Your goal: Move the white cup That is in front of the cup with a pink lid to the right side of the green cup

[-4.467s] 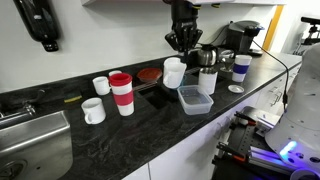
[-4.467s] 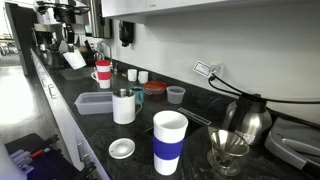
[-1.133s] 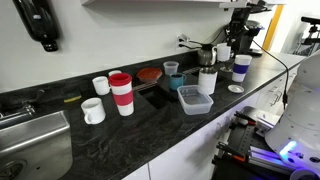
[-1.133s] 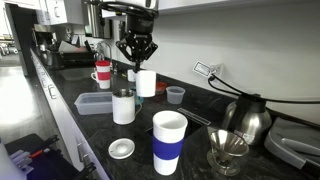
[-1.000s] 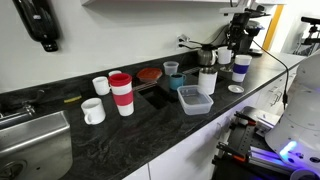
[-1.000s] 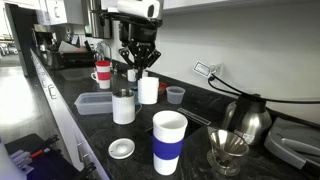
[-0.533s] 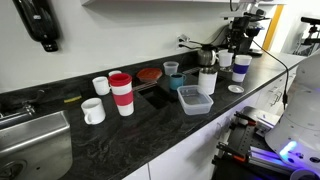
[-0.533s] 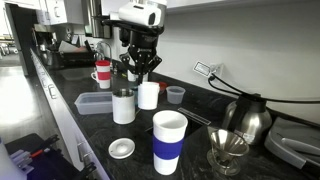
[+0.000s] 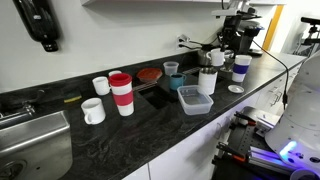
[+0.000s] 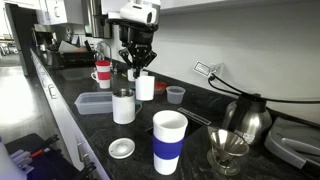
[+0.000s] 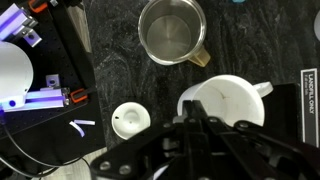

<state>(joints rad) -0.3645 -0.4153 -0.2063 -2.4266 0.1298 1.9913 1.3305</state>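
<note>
The hand [image 10: 140, 70] is clamped on the rim of the white cup [image 10: 146, 86], fingers pinching one side of the wall. The cup hangs upright from it and seems well clear of the worktop [image 10: 200, 125], though its base is hard to make out. From the wrist view the cup's open mouth shows empty, its loop handle pointing away from the fingers.

In the first exterior view the cup is near the back edge of the worktop, just beside the steel pitcher [image 10: 123, 106]. The green cup [image 9: 171, 69] stands near the back edge too, a little nearer the sink [image 9: 30, 140] end. A clear plastic container [image 9: 196, 99] lies between it and the front edge.

The cup with a pink lid [image 9: 121, 93] stands well apart, toward the sink end, with a squat white mug [image 9: 93, 110] and a small white cup [image 9: 101, 85] near it. A blue-banded cup [image 10: 169, 140] and a white disc-shaped lid [image 10: 121, 149] sit by the front edge.
</note>
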